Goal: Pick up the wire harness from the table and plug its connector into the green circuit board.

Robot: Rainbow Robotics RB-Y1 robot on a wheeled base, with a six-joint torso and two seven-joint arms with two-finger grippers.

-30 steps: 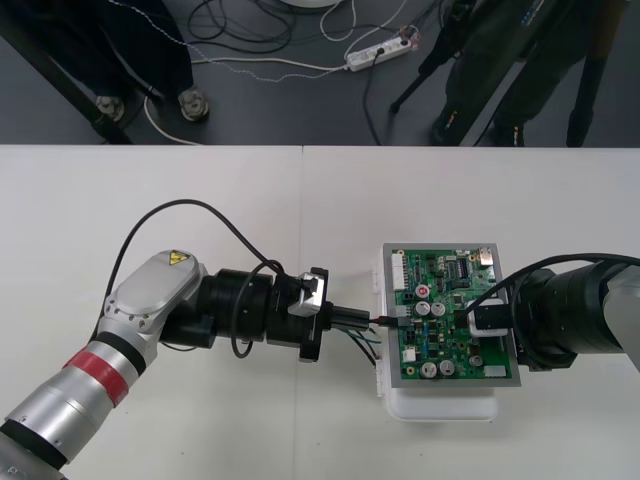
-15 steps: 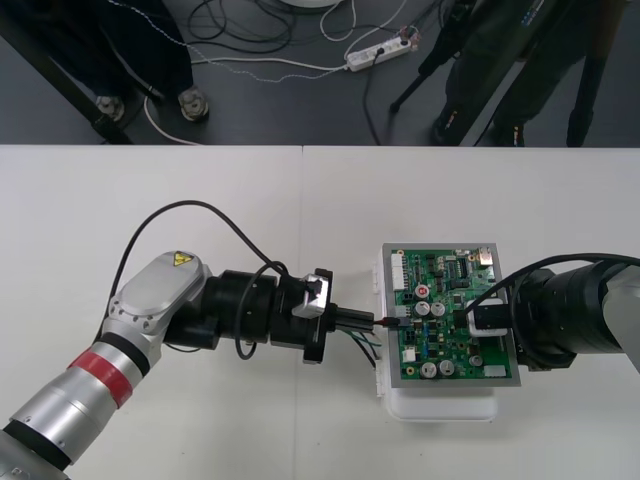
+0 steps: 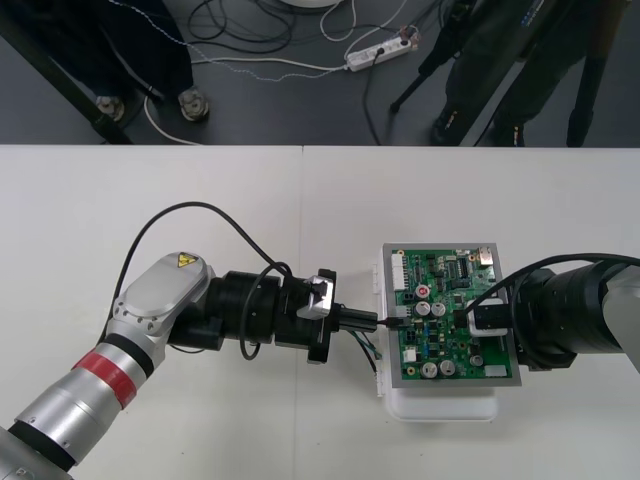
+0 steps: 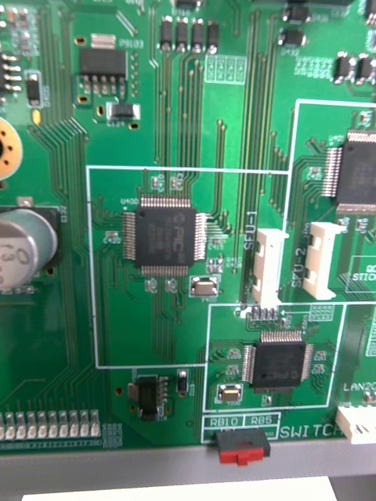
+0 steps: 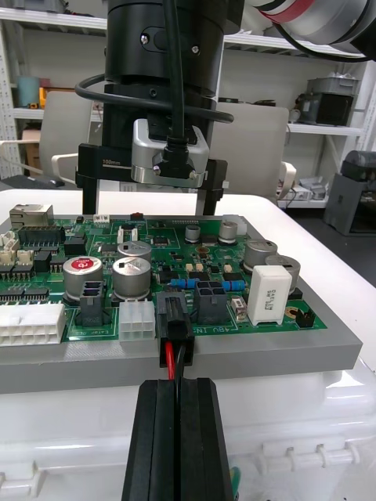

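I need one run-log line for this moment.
left tool: shut on wire harness | plug: at green circuit board left edge | right tool: open over board

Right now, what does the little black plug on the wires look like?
The plug is small, black and boxy, like plastic. It sits at the green circuit board's edge, beside a white socket. Red and black wires run from it into the left gripper's shut fingers.
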